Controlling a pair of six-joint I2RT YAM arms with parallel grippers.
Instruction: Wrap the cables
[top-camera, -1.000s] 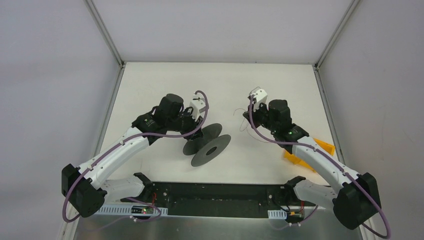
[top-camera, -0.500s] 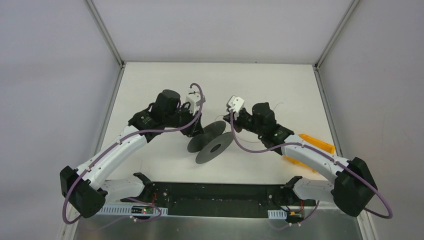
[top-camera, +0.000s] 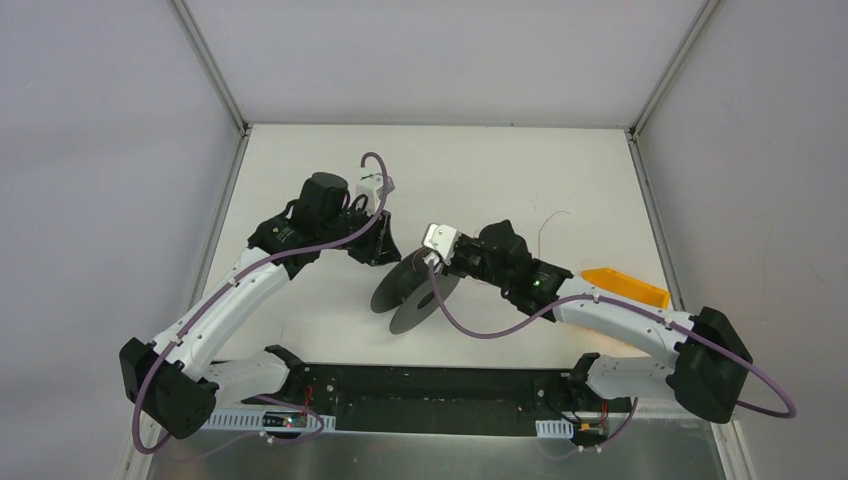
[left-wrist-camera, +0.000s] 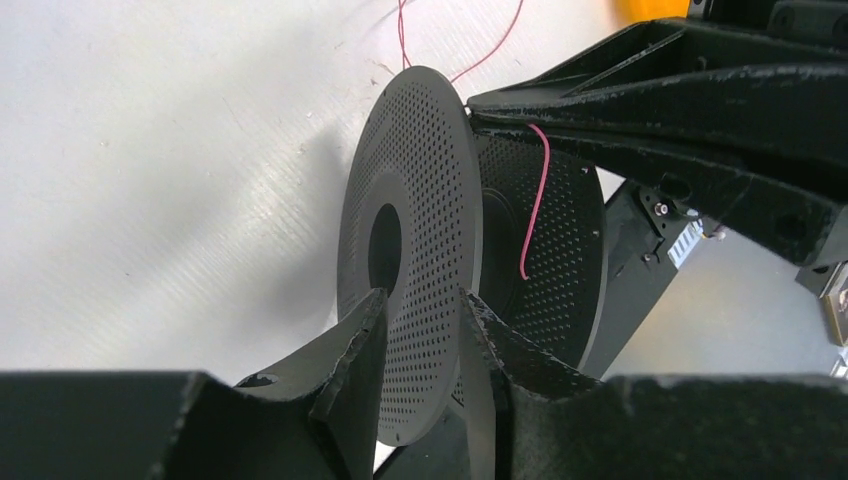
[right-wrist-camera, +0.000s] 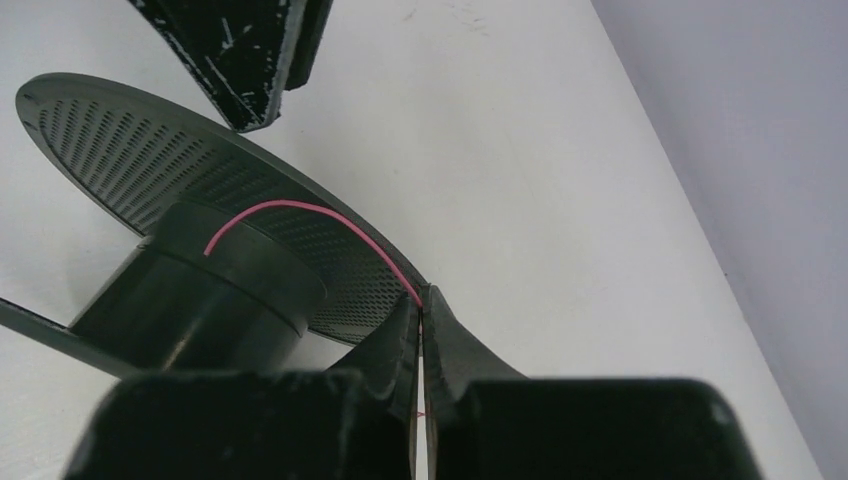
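My right gripper (right-wrist-camera: 422, 300) has its jaws pressed together on the cable (right-wrist-camera: 300, 204), with the thin pink strand nipped right at the fingertips. Ahead of that pinch the cable runs up and to the left in a shallow arch. It crosses the perforated inner face of one flange of the spool (right-wrist-camera: 215, 275), and its loose end rests on the hub. From the left wrist, the same short length hangs almost straight down from the right fingertips, its long axis near vertical, in the slot between the two flanges. Well behind the right jaws, more of the strand lies loose on the table (top-camera: 480, 170), on the far side of the right arm. The arm hides the stretch between.

My left gripper (left-wrist-camera: 421, 295) has its jaws partly apart, astride the rim of the near flange, with one finger on the outer face side and the other on the hub side. I cannot tell whether the pads actually press the flange. The spool sits tilted, its axle lying across my left fingers, in line with their closing direction.
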